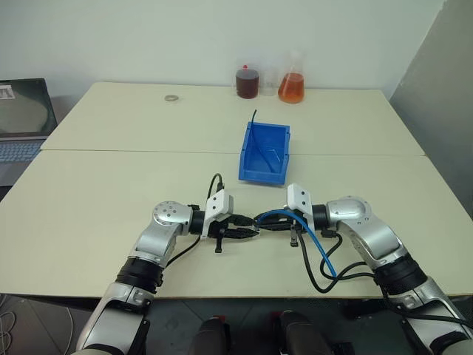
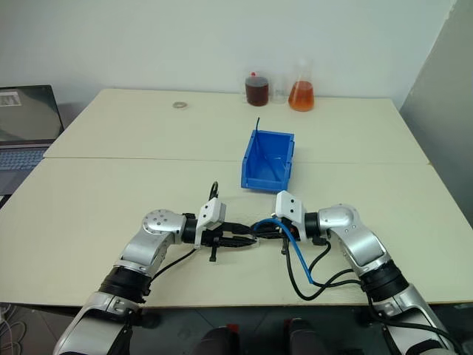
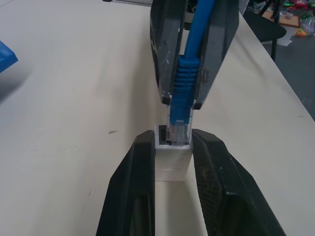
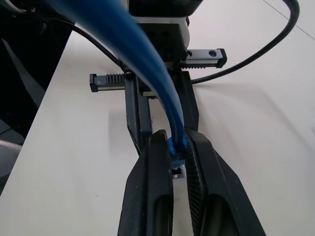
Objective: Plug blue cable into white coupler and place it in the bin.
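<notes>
While the left claw clamps the white coupler, the right claw pinches the blue cable, its plug entering, frame centre.

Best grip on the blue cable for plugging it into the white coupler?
Grip the ribbed boot just behind the clear plug, as the right gripper holds the blue cable now, coming straight in line with the white coupler.

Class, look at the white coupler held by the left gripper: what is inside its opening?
The clear plug of the blue cable sits partly in the white coupler, pinched by the right gripper. The left gripper clamps the coupler. How deep the plug goes is hidden.
</notes>
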You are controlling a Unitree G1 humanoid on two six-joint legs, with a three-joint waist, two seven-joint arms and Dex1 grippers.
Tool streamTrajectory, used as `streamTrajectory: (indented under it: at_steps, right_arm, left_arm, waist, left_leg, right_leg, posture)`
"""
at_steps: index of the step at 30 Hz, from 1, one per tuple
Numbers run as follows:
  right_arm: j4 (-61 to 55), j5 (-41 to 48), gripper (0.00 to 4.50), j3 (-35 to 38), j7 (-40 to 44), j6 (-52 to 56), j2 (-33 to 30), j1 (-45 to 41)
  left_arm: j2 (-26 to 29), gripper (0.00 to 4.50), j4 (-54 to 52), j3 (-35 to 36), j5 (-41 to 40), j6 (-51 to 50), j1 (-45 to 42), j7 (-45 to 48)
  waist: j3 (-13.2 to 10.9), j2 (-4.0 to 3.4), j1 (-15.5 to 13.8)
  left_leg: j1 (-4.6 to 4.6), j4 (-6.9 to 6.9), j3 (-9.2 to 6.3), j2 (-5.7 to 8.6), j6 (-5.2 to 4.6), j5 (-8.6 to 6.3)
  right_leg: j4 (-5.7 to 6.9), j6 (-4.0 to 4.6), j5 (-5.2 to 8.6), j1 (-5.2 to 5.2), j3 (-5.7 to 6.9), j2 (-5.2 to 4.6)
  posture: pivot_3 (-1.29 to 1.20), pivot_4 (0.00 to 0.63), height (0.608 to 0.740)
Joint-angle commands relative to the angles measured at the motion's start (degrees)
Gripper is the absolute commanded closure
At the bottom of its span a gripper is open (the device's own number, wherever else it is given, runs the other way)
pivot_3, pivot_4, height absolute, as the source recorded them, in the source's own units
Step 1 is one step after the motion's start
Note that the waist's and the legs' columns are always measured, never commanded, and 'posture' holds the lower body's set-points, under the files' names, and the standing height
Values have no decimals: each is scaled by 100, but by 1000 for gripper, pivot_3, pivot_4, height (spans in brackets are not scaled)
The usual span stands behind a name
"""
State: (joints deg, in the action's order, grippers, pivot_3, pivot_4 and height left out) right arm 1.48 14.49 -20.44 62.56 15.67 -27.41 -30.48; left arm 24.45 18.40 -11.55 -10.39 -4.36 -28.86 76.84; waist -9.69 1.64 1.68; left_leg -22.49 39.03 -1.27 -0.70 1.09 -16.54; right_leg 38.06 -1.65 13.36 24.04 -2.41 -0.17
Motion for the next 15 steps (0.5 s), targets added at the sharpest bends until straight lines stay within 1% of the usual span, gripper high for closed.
streamTrajectory:
  at_steps: [1,10,15]
  right_arm:
    - [134,-194,4390,-13,51,-23,-34,-49]
    - [244,-295,4390,-106,293,-80,-86,-152]
    - [208,-327,4390,-145,404,65,-82,-174]
  left_arm:
    - [-14,3731,-280,-18,-131,-7,-21,-14]
    - [8,3731,-258,16,-134,-4,-38,-42]
    - [8,3731,-276,14,-129,10,-14,-59]
  waist:
    - [0,0,0]
    - [1,-1,0]
    - [1,-1,0]
  left_leg:
    - [0,0,0,0,0,0]
    - [2,0,0,0,0,0]
    - [1,0,0,0,0,0]
  right_leg:
    - [0,0,0,0,0,0]
    - [1,0,0,-1,0,0]
    - [1,0,0,0,0,0]
  posture:
    - [0,150,740]
    - [0,150,740]
    - [0,150,740]
